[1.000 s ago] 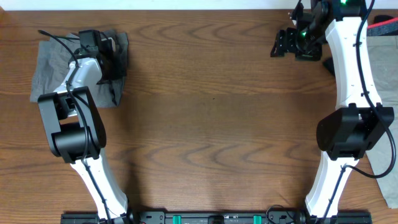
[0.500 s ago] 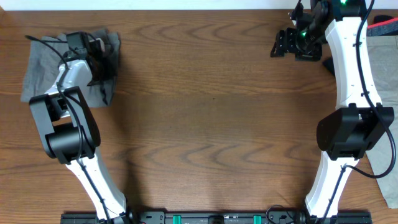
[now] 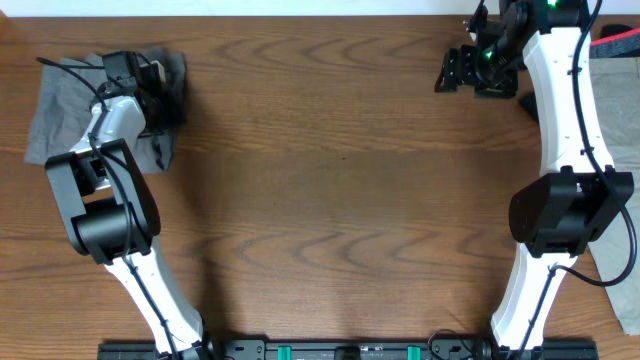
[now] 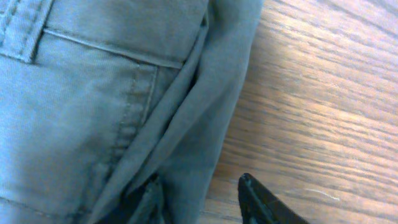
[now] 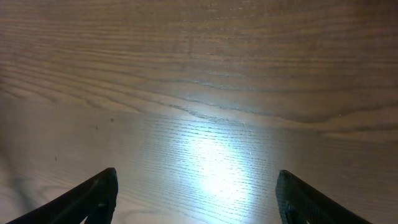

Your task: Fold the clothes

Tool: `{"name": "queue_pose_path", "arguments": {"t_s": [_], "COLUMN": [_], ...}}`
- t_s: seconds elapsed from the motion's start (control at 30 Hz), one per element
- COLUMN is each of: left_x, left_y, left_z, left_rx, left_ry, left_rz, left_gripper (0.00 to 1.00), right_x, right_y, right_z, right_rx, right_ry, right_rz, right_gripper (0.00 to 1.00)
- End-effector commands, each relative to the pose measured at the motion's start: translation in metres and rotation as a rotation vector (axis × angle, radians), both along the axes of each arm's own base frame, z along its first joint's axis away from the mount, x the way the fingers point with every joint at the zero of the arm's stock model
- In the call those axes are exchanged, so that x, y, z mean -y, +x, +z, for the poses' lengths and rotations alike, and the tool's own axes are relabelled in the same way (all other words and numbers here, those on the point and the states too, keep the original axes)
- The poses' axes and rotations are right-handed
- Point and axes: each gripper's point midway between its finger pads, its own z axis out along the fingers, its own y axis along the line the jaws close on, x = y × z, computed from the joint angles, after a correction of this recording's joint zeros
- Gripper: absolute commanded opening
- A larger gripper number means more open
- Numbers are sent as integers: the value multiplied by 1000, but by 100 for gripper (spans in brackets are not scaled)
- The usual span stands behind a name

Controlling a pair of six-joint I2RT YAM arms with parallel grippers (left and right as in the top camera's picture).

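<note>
Near edge: bases of L arm [image 3: 105,210] & R arm [image 3: 565,210], well apart, brown wood desk [image 3: 330,180] btwn them. R edge: tan garment [image 3: 618,120] lying flat, running out of frame, R arm's elbow overlapping it in overhead view. Far L corner: grey shorts [image 3: 55,100] lying bunched on desk, L arm reaching over them. At shorts' R edge: left tool [image 4: 199,186] partly apart, folded cloth edge btwn fingers; R-side finger [image 4: 261,202] off the cloth, so no grip. Far R: right tool [image 5: 196,174] spread wide, high over wood. Far R corner: red item [image 3: 622,40], can't tell what.
</note>
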Motion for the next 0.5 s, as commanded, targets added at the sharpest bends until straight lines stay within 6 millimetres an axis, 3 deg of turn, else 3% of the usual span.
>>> {"name": "queue_pose_path", "arguments": {"t_s": [0.0,0.33,0.47], "left_x": [-14,-1,10], "left_y": [-7,1,2], "left_z": [-2,70,104], "left_rx": [-28,98,169], "left_ry": [23,20,-21], "left_rz": [63,30,-4], "left_gripper": [47,75,76], "right_x": [-5,-5,-5], "right_y": [2,3,3], "right_z": [5,5,5], "right_rx": [20,23,23], "right_ry": [4,3,3], "right_rz": [13,14,14], "right_gripper": [80,80,80]}}
